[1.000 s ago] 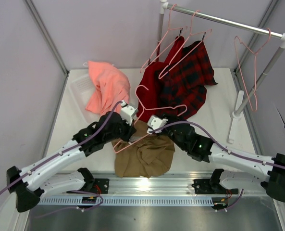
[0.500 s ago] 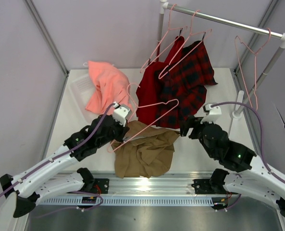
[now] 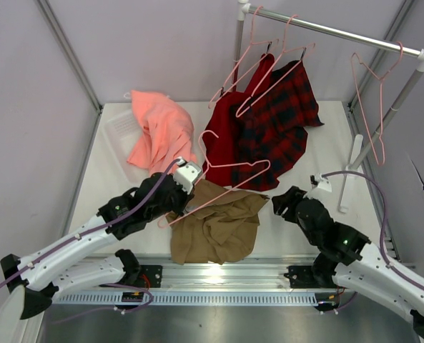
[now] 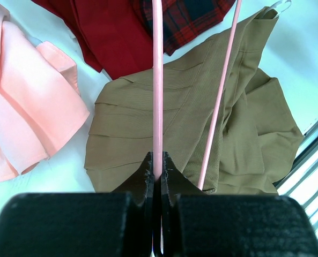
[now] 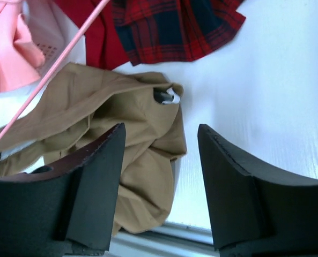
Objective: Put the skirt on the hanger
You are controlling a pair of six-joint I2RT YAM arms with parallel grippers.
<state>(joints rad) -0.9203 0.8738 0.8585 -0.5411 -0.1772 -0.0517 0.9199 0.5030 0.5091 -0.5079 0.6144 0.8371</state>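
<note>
Salmon-pink cloth: one salmon-pink garment (image 3: pixel 160 132) of soft, thick fabric lies in loose rolled folds at the far left of the white tabletop (image 3: pixel 326 153), partly over a clear ribbed plastic tray (image 3: pixel 119 128).
Left tool: the black left tool (image 4: pixel 159 160) is pinched tight on one rod of the hanger, fingertips pressed together around it.
Hanger: the thin pink wire-like hanger (image 4: pixel 157 80) is triangular with a hook top, made of smooth round rod. It sits tilted, and two of its rods cross above the skirt. Whether it touches the cloth cannot be told.
Skirt: one plain khaki finely ribbed cloth skirt (image 3: pixel 215 225) lies crumpled on the tabletop near the front edge, between the two arms, with pleat-like creases fanning across it. A small tag (image 5: pixel 167 96) shows at its opening, too small to read.
Red cloth: one solid dark-red garment (image 3: pixel 222 136) hangs from the rail, its hem spread on the tabletop just beyond the skirt.
Plaid cloth: one red-and-black plaid garment (image 3: pixel 279 121) hangs beside the red one and overlaps it.
Right tool: the black right tool (image 5: pixel 161 139) has its two blunt fingers spread apart with nothing between them. It is just right of the skirt.
Rail: one silver metal rail (image 3: pixel 340 32) rests on a white post.
Spare hangers: three more pink wire hangers (image 3: pixel 365 107) hang on the rail.
</note>
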